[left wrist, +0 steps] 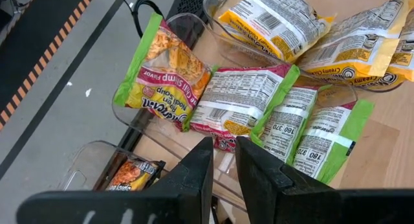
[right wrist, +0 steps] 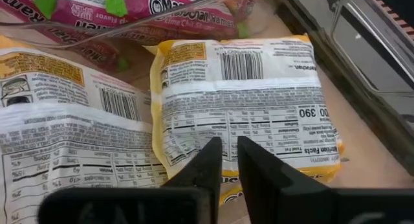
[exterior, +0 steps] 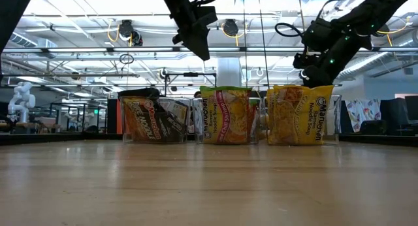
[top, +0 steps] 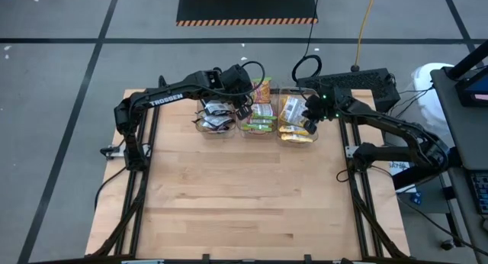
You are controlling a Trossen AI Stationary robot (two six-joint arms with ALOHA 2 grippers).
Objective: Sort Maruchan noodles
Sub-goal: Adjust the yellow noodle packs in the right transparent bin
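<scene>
Three clear bins stand in a row at the table's far edge. The left bin holds black noodle packets, the middle one lime-green and pink packets, the right one yellow packets. One green packet leans on the middle bin's far rim. My left gripper hangs above the gap between the left and middle bins, a narrow gap between its fingers and nothing in it. My right gripper hovers just over the yellow packets in the right bin, its fingers a little apart and holding nothing.
A black box with cables sits past the table's far right corner, behind my right arm. The bare wooden tabletop stretches from the bins to the near edge. Beyond the far edge is open floor.
</scene>
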